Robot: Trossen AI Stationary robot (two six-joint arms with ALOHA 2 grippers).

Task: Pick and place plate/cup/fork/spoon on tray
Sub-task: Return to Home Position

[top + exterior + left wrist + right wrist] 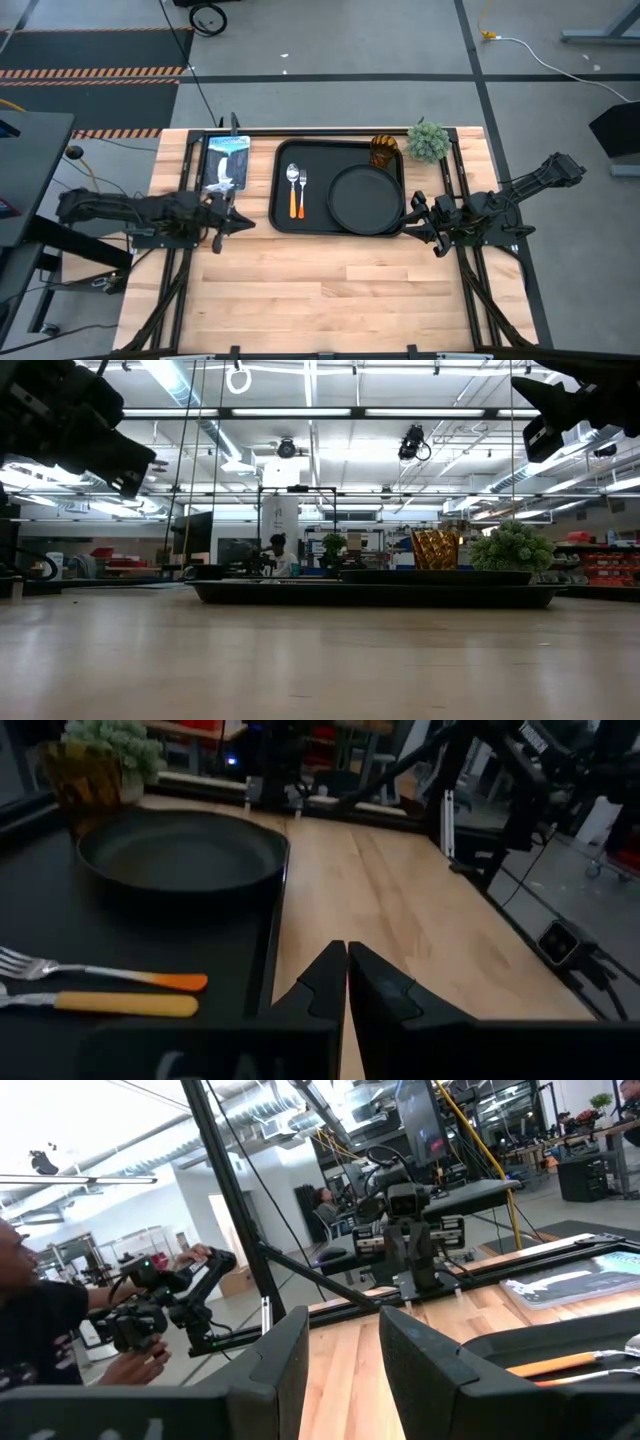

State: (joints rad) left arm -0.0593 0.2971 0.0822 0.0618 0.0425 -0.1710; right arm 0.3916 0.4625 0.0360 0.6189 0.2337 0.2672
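The black tray (283,222) lies at the table's far middle. On it lie the round black plate (365,198) on its right half, and the spoon (292,190) and fork (303,190) side by side on its left half, handles toward the near edge. The amber cup (385,150) stands upright in the tray's far right corner. My left gripper (243,222) is shut and empty, hovering just left of the tray's near left corner. My right gripper (411,219) is open and empty, hovering just right of the tray's near right corner. In the left wrist view the plate (180,855), fork (100,975) and spoon (120,1005) show beyond the shut fingers (347,975).
A small green potted plant (428,142) stands right of the cup, off the tray. A printed card (226,160) lies at the far left of the table. Bare wood (330,290) spreads over the near half. A person (40,1330) holding a device shows beyond the table.
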